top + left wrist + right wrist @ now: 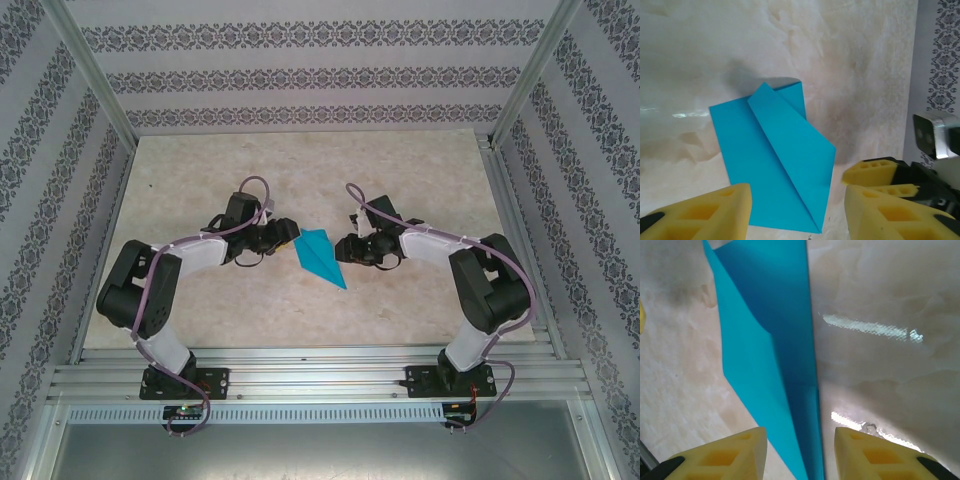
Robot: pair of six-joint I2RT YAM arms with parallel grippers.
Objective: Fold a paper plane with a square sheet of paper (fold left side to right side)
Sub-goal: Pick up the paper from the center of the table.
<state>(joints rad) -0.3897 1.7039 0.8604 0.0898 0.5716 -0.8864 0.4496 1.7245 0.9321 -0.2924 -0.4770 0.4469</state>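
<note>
Our left gripper stands with its yellow fingers well apart and nothing pinched between them. The near edge of the paper plane lies on the table below the gap. Our right gripper is parted too: the paper's narrow end runs between its pads, and we see no squeeze on it.

From above, the two grippers face each other across the middle of the table, left and right, with the cyan paper lying between their tips. It is a long pointed shape (one diagonal flap lies folded over the flat layer beneath), and its sharp tip points toward the near right.

In the left wrist view, one yellow fingertip of the right gripper sits just beside the paper's right corner. Patterned walls surround the pale marbled table.
</note>
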